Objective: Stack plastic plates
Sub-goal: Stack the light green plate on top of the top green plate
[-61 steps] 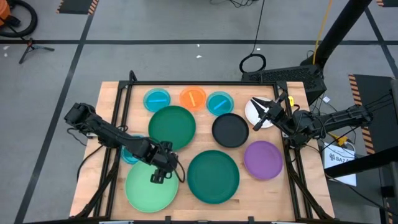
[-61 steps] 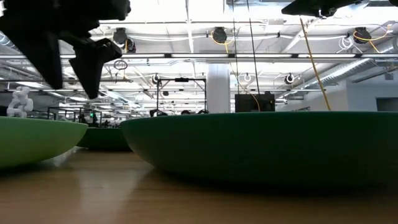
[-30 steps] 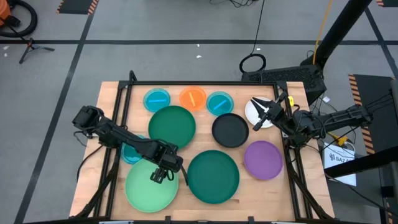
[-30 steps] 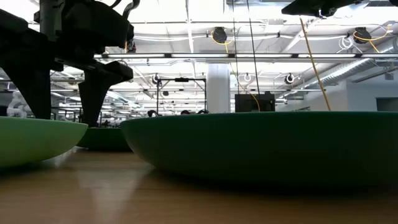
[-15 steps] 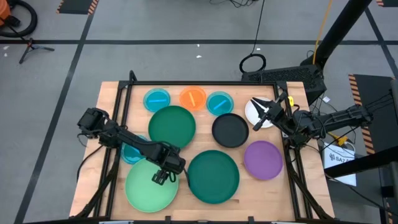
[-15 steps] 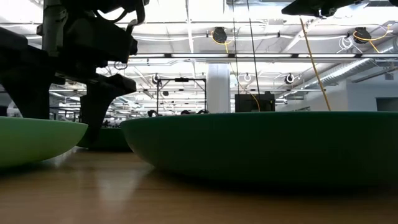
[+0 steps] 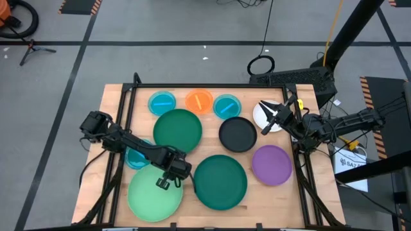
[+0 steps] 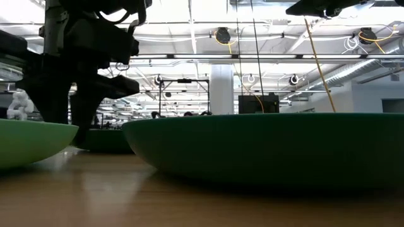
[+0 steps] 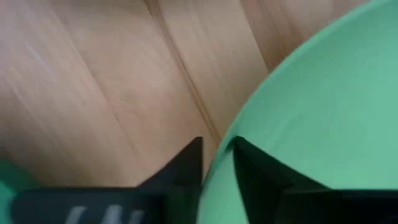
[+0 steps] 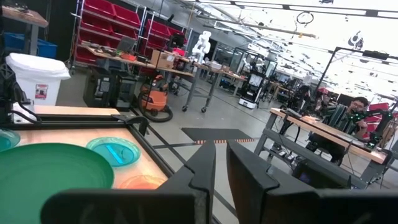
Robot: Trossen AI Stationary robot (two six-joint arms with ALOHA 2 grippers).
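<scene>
We saw the light green plate (image 7: 154, 194) at the table's (image 7: 112, 96) front left. The left gripper (image 7: 163, 184) pinched its rim. It probably felt light, stiff and slippery. The right gripper (image 7: 265, 123) hung closed, apparently empty, above the white plate (image 7: 261, 110).

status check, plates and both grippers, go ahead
Left gripper shut on rim of large light green plastic plate. Right gripper shut, empty, above small white plate. Nothing stacked yet.

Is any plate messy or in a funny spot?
One blue plate sits mostly hidden under the left arm, off from the other small plates in the back row. The left hand pinches the light green plate's rim. Nothing looks spilled or broken.
</scene>
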